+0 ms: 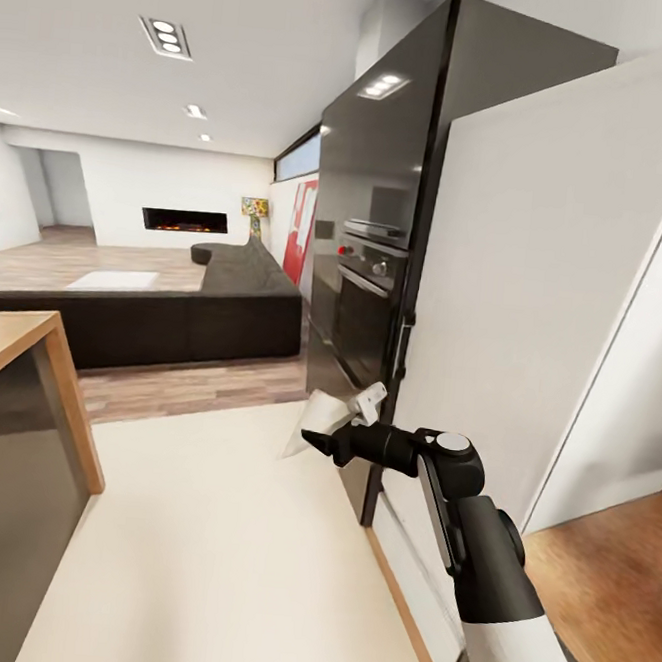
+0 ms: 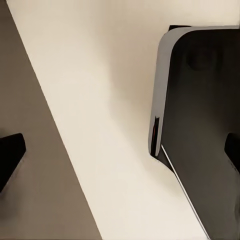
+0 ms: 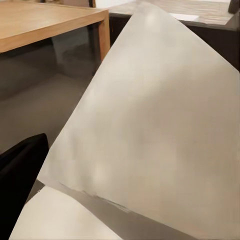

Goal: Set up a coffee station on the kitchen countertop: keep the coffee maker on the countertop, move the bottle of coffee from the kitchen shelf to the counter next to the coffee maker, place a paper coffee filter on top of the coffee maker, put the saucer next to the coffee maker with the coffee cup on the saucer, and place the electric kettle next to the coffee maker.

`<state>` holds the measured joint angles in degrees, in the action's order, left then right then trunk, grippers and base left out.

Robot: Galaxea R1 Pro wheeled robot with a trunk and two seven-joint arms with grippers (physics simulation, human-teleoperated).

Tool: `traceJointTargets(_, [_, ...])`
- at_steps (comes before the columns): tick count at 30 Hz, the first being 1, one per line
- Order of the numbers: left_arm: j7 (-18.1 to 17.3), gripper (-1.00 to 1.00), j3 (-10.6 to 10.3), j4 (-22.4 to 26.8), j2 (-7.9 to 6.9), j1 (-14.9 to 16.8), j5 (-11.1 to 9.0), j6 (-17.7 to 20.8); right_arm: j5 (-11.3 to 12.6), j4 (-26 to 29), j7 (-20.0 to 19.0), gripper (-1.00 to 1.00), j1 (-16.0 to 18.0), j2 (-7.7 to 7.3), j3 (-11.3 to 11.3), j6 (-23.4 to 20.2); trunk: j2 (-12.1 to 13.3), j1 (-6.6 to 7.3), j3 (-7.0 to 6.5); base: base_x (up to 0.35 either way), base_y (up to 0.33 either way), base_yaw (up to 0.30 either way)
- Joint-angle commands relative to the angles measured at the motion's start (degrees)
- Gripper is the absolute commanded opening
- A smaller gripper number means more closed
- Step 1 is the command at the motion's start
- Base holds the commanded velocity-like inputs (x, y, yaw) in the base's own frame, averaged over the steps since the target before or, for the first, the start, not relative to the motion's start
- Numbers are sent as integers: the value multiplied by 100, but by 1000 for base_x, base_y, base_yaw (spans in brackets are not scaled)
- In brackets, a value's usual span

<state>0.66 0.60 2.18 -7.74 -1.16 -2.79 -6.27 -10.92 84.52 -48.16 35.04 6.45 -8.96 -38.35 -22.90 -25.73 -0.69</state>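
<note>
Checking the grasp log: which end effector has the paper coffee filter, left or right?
The right end effector: it is shut on the white paper coffee filter beside the oven. The left end effector is open, holding nothing.

Paper coffee filter is looking thin, matt white, faintly creased up close. Right arm is showing matt black plastic with a smooth white shell lower down. Tall oven unit is gleaming glossy dark, reflecting ceiling lights. Wall panel is reading flat matt white. Countertop edge is showing warm wood grain. Sofa is looking like dark cloth. Floor is lying smooth, pale cream.
</note>
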Motion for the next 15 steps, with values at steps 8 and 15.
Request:
traceJointTargets(8, [4,100,3,10,1,-7,-29,-83,-58,4,-50,-100,3,5,7,-15,-2,-5,0,234,175,-284])
traceJointTargets(15, [4,100,3,10,1,-7,-29,-85,-57,4,-50,-100,3,5,8,-15,-2,-5,0,20,21,-285])
